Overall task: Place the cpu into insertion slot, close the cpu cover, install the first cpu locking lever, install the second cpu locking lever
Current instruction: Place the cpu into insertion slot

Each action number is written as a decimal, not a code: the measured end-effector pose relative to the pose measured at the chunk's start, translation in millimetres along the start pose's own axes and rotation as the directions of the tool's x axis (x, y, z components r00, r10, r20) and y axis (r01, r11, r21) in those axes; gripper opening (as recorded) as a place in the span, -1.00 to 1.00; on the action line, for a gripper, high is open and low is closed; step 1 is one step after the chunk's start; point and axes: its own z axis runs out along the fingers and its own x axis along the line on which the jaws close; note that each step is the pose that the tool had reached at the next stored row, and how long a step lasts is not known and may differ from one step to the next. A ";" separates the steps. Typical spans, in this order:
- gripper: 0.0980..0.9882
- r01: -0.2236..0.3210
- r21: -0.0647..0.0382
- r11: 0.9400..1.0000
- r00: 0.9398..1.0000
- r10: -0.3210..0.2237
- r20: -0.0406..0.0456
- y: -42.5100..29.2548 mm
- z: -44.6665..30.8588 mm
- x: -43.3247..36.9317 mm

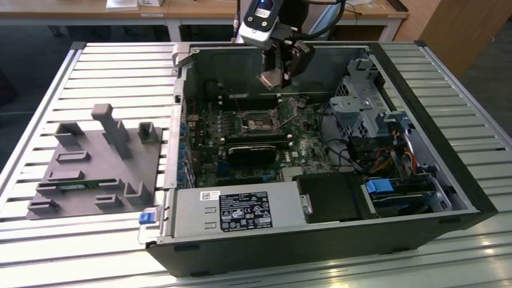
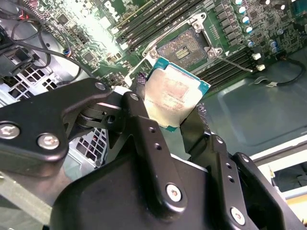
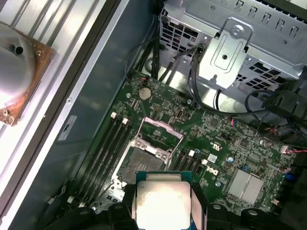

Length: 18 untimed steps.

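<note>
**Placement of the cpu [image 2: 175, 93] under way, nothing seated yet**

I am clamping the cpu by two opposite edges in my gripper [image 2: 168, 103], and its silvery face is showing in both wrist views. I am hovering inside the open computer case [image 1: 416, 120]. The insertion slot [image 3: 141, 165] is lying below my fingertips in the green motherboard [image 3: 225, 143], well apart from the chip. The cpu cover [image 3: 153, 142] is standing tipped up beside the slot, so the socket is lying bare. I am judging the first step, placing the chip, to be the one in hand. Setting it down is calling for squaring its edges with the socket rim and lowering it level, since a tilted landing is risking the contacts.
</note>
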 end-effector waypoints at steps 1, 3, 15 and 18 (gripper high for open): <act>-0.01 0.000 0.000 1.000 1.000 0.000 0.000 0.0 0.3 0.0; -0.01 0.000 0.001 1.000 1.000 0.000 0.002 0.0 0.8 -0.1; -0.01 -0.142 0.002 0.990 0.990 0.142 0.017 -0.7 9.3 -0.2; -0.01 -0.181 0.001 0.984 0.983 0.181 0.020 -0.9 11.3 -0.3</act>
